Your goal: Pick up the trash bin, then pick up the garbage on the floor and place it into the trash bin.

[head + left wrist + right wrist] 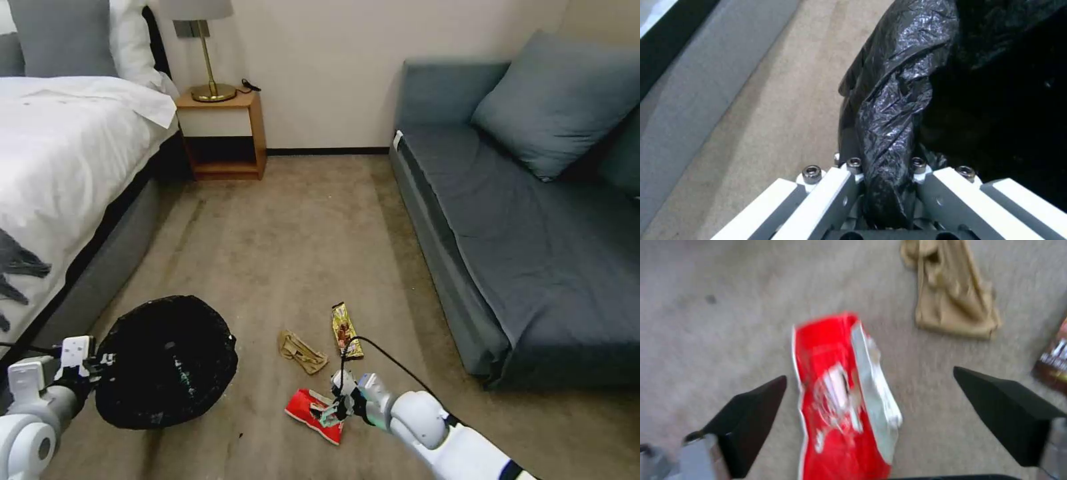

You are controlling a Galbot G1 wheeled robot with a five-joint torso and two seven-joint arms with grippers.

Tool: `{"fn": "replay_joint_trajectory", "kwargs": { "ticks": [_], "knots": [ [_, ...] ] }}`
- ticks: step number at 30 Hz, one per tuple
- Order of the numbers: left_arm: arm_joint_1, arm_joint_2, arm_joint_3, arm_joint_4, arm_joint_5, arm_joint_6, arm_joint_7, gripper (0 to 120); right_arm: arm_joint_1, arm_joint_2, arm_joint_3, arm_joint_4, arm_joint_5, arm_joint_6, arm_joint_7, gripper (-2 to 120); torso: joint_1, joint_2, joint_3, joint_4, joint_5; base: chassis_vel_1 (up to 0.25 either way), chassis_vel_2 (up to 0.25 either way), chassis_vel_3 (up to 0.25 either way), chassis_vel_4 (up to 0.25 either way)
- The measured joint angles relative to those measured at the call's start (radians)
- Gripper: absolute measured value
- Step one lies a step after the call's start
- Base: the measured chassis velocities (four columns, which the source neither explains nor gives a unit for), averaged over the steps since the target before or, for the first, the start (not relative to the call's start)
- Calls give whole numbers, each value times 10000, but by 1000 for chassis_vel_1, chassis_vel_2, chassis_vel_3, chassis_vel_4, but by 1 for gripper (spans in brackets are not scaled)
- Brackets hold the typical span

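While L end effector (886, 186) clamps trash bin (167, 360) rim | bottle (181, 375) inside | R end effector (869, 420) apart over snack bag (840, 400)

My arms are glossy white with rounded joints, and a thin black cable loops over my right wrist. My left gripper (887, 186) has white bars fastened with silver hex screws; my right gripper's (871, 403) fingers (1005, 410) are black wedges.

left gripper (100, 365) clamped, right gripper (869, 390) spread wide, reaching low
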Motion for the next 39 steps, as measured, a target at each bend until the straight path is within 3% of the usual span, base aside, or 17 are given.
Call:
{"fn": "replay_joint_trajectory", "kwargs": {
  "ticks": [7, 10, 15, 26, 32, 36, 39],
  "knots": [
    [4, -14, -24, 0, 7, 0, 0, 3, 108, 135, -150, -393, -145, -149, -33, 73, 0, 0, 0, -1, -1, 0, 0, 0, 0],
    [-11, -16, -18, 0, 10, 0, -6, 3, 137, 189, -180, -423, -133, -209, -48, 57, 0, 0, 0, -1, -1, 0, 0, 0, 0],
    [-22, -17, 3, 3, 12, 0, -10, 3, 145, 234, -187, -478, -135, -223, -45, 43, 1, 0, 0, -1, -1, 0, 0, 0, 0],
    [-55, 19, 59, -13, 14, 0, -22, 3, 7, 153, 142, -89, -46, -158, -77, 0, 0, 0, 0, -1, 0, 0, 0, 0, 0],
    [3, 71, 85, -18, 6, 0, -24, 3, -214, -159, 338, 596, 161, -103, -112, 0, 0, 0, 0, -1, 2, 0, 0, 0, 0],
    [-21, 47, 149, -27, 0, 0, -24, 3, -437, -474, 712, 1867, 893, -128, -23, 0, 1, 0, 0, -3, 2, 0, 0, 0, 0],
    [-106, 14, 259, -35, -1, 0, -39, 3, -441, -749, 1095, 3824, 1403, -132, 401, 0, 0, 0, 0, -3, -1, 0, 0, 0, 0]
  ]
}}
